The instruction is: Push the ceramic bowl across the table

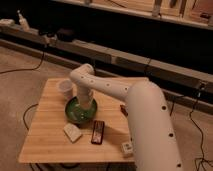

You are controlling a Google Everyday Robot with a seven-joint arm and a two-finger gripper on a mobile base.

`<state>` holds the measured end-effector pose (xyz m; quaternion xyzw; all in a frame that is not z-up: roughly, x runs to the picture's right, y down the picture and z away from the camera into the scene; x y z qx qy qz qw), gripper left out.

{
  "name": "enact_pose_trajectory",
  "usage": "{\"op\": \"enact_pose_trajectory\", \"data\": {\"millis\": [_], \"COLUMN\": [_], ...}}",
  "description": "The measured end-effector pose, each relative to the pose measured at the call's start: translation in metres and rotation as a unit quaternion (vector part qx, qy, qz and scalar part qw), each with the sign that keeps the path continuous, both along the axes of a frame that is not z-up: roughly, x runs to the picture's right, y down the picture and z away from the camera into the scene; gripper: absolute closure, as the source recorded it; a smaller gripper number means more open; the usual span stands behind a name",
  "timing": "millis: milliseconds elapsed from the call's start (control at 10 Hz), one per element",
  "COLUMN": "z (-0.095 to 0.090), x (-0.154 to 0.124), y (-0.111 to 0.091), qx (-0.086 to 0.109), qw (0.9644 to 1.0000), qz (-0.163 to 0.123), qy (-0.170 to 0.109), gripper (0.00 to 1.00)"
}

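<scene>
My white arm is reaching down over the round green glazed ceramic bowl, which is sitting near the middle of the light wooden plank tabletop. My end effector is sitting at the bowl, and my own wrist is hiding its tips, so I cannot tell its state. A small white cup is standing just behind the bowl; a pale block and a dark rectangular object are lying in front of it.

The arm is a thick, smooth, off-white tube built of rounded segments, widest at the near link. Small dark round holes or fasteners dot its shell in rows. The gripper, at the narrow end over the table's centre, is largely hidden.
</scene>
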<state>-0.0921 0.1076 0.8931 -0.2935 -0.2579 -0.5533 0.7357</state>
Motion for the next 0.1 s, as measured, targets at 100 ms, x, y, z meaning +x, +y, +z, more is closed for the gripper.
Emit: {"op": "enact_pose_trajectory", "data": {"millis": [100], "z": [-0.0025], "x": [0.0090], "y": [-0.0053], "qx": [0.003], "qw": [1.0000], "qz": [0.005], "qy": [-0.005], "gripper": [0.95]}}
